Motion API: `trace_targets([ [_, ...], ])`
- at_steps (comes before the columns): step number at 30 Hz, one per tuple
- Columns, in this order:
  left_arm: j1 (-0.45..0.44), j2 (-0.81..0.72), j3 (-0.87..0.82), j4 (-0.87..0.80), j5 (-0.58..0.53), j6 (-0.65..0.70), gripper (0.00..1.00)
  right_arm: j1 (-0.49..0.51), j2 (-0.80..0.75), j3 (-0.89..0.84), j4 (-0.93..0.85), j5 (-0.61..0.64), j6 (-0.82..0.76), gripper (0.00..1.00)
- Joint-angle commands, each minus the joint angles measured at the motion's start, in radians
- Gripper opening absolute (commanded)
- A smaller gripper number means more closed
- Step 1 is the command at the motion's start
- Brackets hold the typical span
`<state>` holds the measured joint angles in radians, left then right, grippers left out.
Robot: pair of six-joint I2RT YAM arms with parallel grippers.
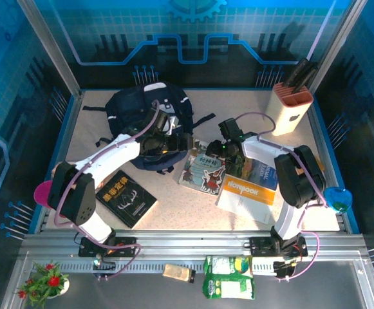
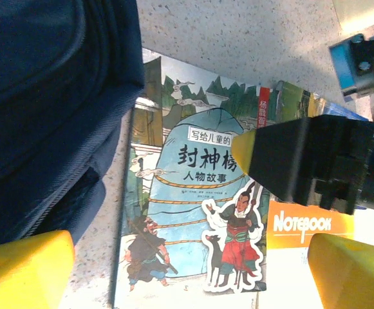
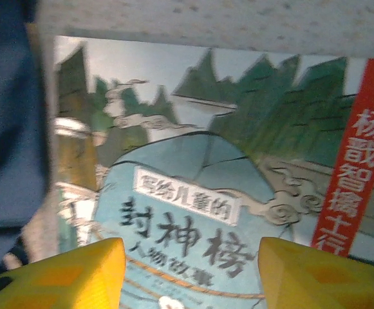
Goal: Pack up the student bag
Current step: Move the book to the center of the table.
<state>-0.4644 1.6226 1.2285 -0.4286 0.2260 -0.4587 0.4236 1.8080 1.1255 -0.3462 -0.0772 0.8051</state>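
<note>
Left gripper [image 2: 187, 270] points down, wide open, empty, beside student bag [image 2: 45, 96]; right gripper [image 3: 190, 273] half-open over storybook [image 3: 193, 161].

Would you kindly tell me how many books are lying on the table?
4: a black book front-left, an illustrated storybook beside the student bag, a notebook to its right, and a blue book partly under the right arm. More may hide in the bag.
</note>
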Motion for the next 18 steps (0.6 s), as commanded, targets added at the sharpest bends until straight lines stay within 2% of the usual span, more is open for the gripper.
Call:
trace_targets([
  [1,-0.020,0.031,0.052,0.010,0.020,-0.032,0.95,-0.035,0.049,0.061,-0.053,0.039,-0.028,0.57],
  [6,-0.050,0.092,0.092,-0.002,0.032,-0.038,0.99,-0.082,0.142,0.138,-0.078,0.054,-0.052,0.56],
  [14,-0.083,0.210,0.175,-0.016,0.055,-0.067,0.99,-0.138,0.299,0.345,-0.101,0.007,-0.149,0.56],
  [18,-0.086,0.273,0.223,-0.037,0.044,-0.089,0.96,-0.156,0.286,0.394,-0.105,-0.042,-0.191,0.54],
])
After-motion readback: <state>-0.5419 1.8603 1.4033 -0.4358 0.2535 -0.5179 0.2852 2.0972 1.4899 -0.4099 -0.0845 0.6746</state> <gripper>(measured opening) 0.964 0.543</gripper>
